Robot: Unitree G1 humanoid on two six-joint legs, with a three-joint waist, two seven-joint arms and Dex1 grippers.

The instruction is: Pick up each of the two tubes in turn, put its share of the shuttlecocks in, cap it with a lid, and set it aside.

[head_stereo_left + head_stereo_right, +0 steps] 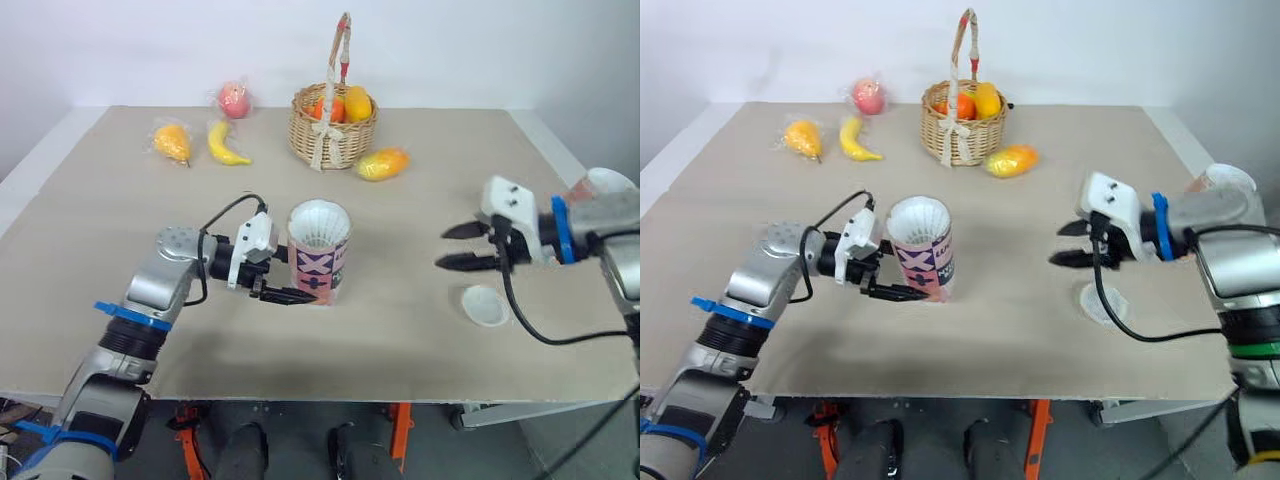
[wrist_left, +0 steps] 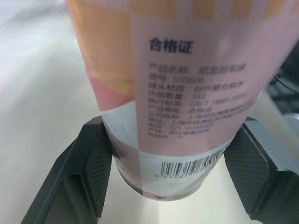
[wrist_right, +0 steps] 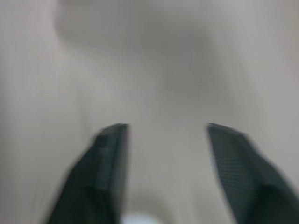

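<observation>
A banana [image 1: 226,143] and other fruit lie at the back left of the table [image 1: 400,345]. The left gripper [image 1: 298,293] pinches the pink patterned tube [image 1: 322,262] low on its body, one pad on either side. The tube is upright near the table's middle, with white shuttlecocks [image 1: 320,222] showing in its open mouth. A wicker basket [image 1: 330,135] of fruit sits behind it. The right gripper [image 1: 462,246] hovers with its jaws spread and empty, near a white lid [image 1: 485,305] lying on the table.

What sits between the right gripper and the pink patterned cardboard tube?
Nothing: in the left eye view the beige tabletop between the right gripper and the pink patterned tube is bare. The round white lid lies nearer the front edge.
</observation>
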